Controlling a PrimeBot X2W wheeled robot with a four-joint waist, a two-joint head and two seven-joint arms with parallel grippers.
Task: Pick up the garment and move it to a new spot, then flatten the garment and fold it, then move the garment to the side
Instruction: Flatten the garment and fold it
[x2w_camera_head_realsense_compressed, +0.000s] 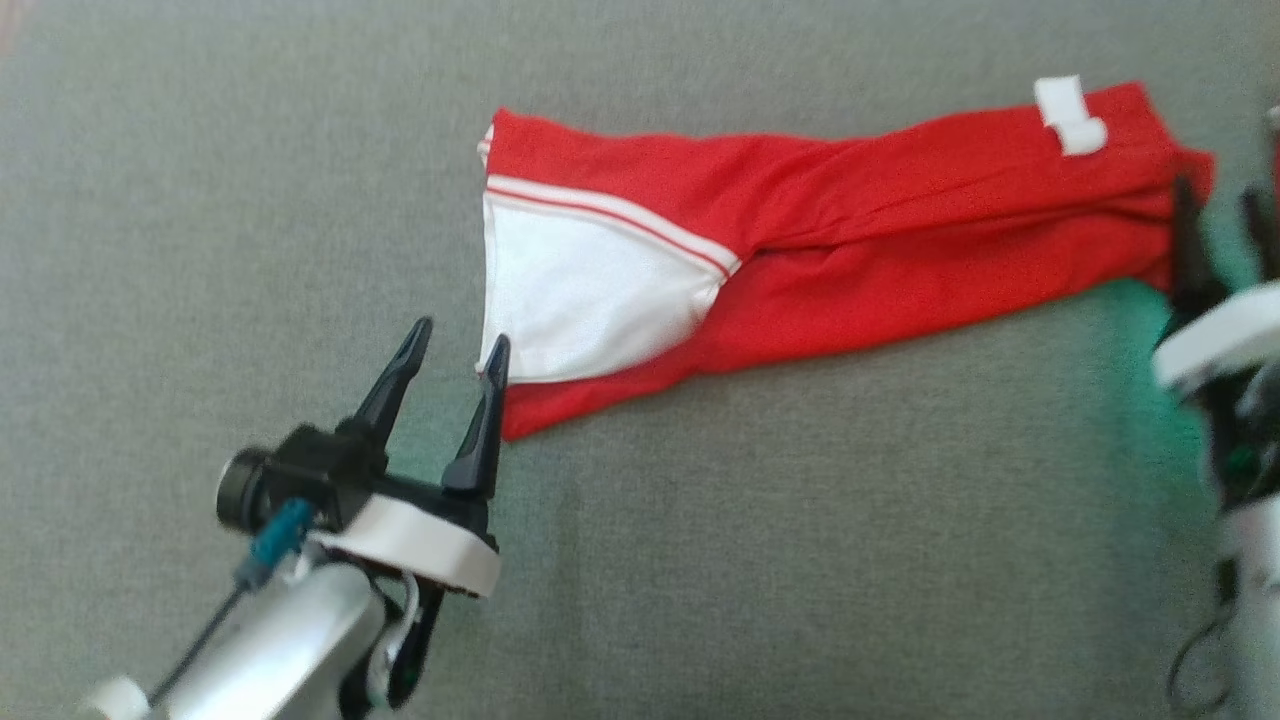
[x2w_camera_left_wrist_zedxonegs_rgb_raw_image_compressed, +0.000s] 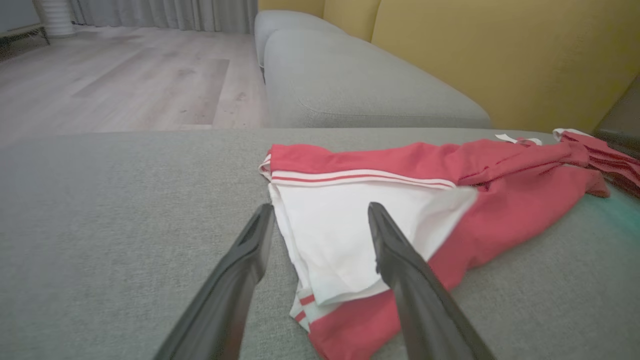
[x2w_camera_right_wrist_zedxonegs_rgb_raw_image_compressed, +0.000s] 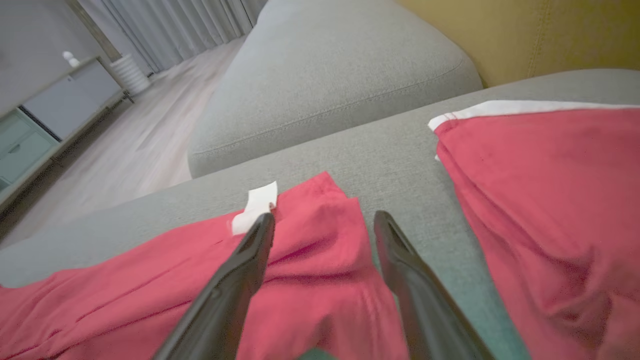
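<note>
Looking down on the grey cushion (x2w_camera_head_realsense_compressed: 700, 560), I am seeing the red garment (x2w_camera_head_realsense_compressed: 850, 230) lying stretched across it, its white panel (x2w_camera_head_realsense_compressed: 590, 290) at the left end. My left gripper (x2w_camera_head_realsense_compressed: 462, 335) is hovering at that end, fingers spread wide and holding nothing, one over the panel's corner and the other over bare cushion. My right gripper (x2w_camera_head_realsense_compressed: 1218, 190) is standing wide and empty at the garment's right end, near the white tag (x2w_camera_head_realsense_compressed: 1070, 115). Bare cushion is lying open along the near side and leftward. A second red cloth (x2w_camera_right_wrist_zedxonegs_rgb_raw_image_compressed: 540, 225) is lying just beyond the right gripper.
</note>
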